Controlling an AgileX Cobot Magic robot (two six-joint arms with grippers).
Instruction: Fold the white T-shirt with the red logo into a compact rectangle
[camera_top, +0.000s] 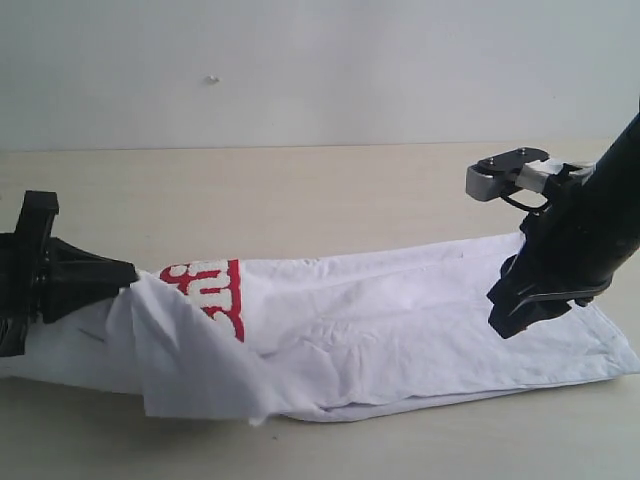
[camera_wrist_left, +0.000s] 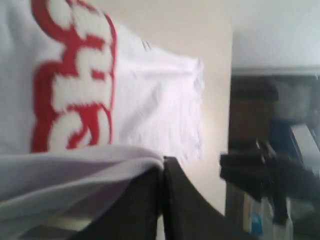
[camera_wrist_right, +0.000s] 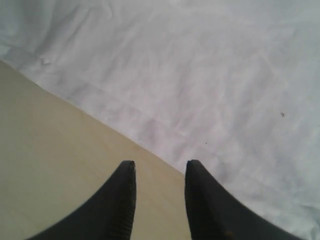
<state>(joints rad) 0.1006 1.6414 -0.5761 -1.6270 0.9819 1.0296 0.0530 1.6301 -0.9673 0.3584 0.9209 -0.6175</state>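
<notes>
"Two grippers on record. State of each?"
"Left gripper (camera_top: 125, 283): pinched tight on a raised fold of the white T-shirt (camera_top: 400, 320). Right gripper (camera_wrist_right: 159, 172): fingers parted, holding nothing, at the shirt's opposite end."
"Shirt's position?"
"Lying as a long strip across the table (camera_top: 300, 200); red logo (camera_top: 215, 290) partly showing beside the left gripper."

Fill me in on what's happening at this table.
Two robot arms are folding a white T-shirt that lies long across the table. The left gripper is shut on a fold of fabric at the shirt's left end, holding it raised beside the red logo, which is partly covered. The right gripper is open over the shirt's other end, near its edge, gripping nothing.
</notes>
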